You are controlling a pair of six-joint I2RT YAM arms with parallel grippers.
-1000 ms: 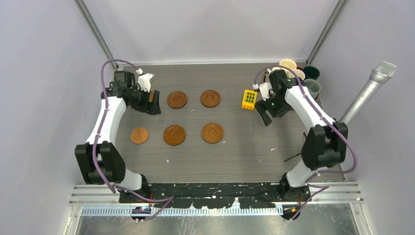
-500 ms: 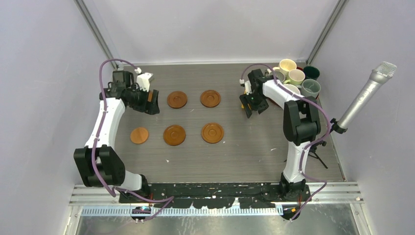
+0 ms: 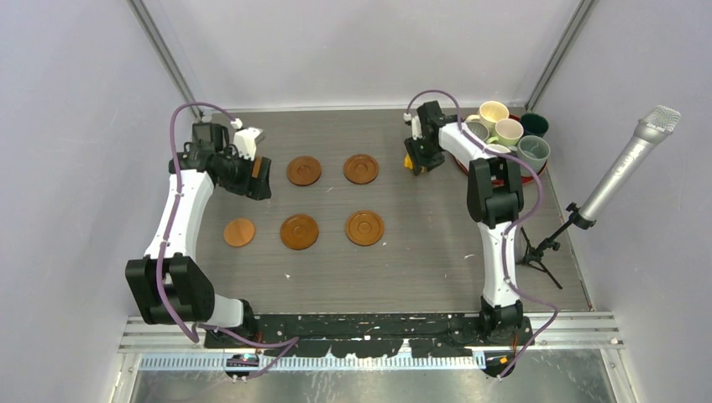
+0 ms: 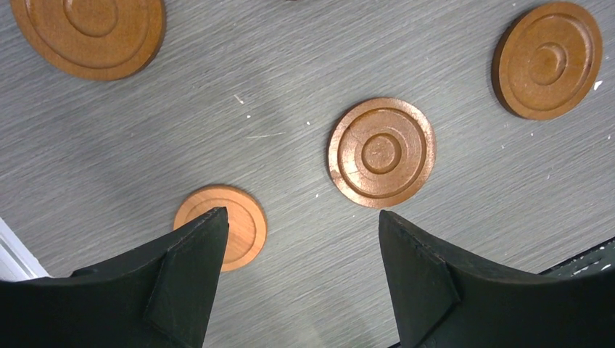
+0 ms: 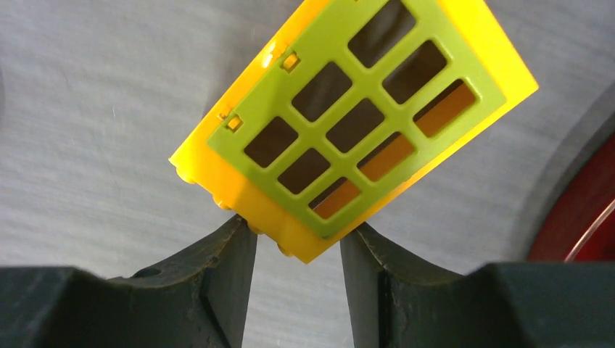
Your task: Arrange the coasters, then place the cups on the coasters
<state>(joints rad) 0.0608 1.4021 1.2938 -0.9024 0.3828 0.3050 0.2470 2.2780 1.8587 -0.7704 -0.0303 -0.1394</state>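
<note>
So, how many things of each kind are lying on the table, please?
coasters: 5
cups: 6, two of them partly hidden
red tray: 1
yellow block: 1
Total: 13

I see a yellow block (image 5: 319, 217) with a green grid face on the grey desk (image 3: 420, 252) near its far right corner, just beside a glossy red tray (image 5: 580, 210). A silver microphone (image 3: 646, 138) on a black tripod stands at the desk's right edge.
</note>
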